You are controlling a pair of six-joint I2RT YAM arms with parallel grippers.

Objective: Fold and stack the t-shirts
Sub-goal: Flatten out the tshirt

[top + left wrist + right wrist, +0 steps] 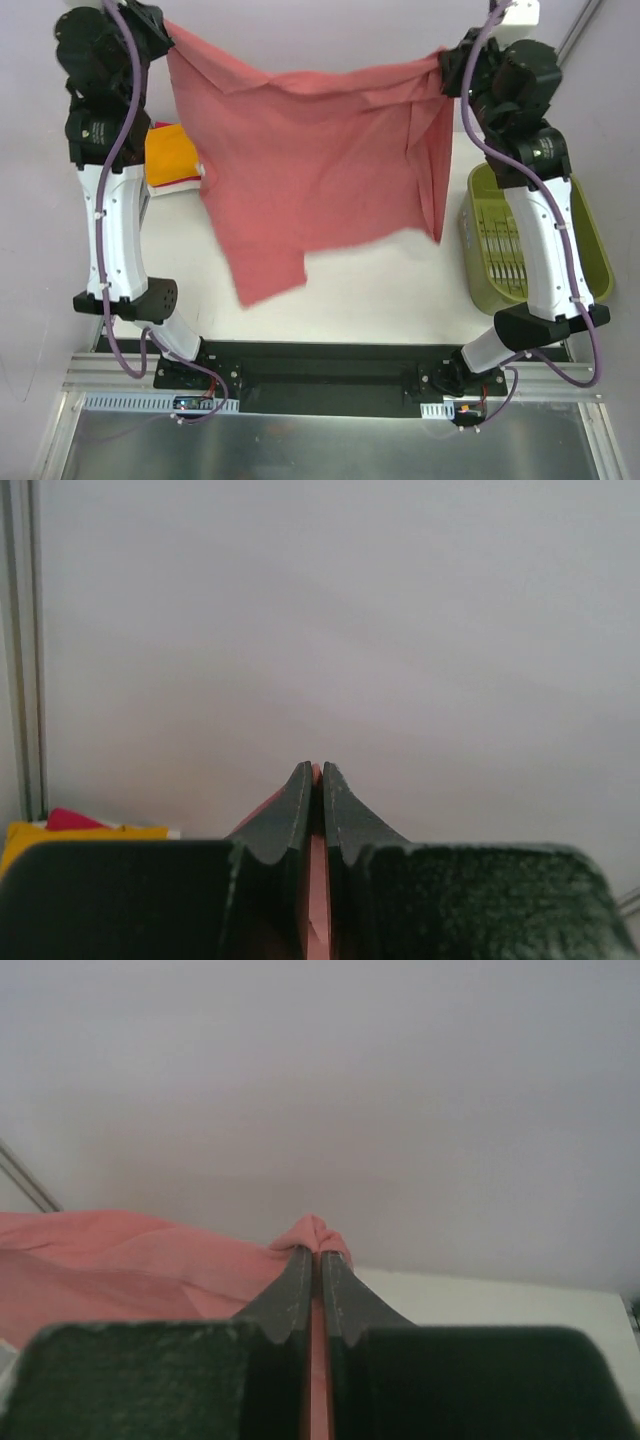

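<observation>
salmon t-shirt [320,150]: held up, spread
left gripper [313,776]: clamped on its far-left edge
right gripper [313,1256]: clamped on its far-right edge

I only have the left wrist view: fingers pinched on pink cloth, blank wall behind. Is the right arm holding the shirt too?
Observer: Yes, the right gripper is shut on the opposite bunched corner of the salmon-red shirt.
Operator: How is it hanging?
Observer: Spread between that and the left gripper, one tail drooping lower on the left. I cannot tell whether it touches the table.
Operator: What's under the right arm?
Observer: An olive-green basket, at the table's right side.
</observation>
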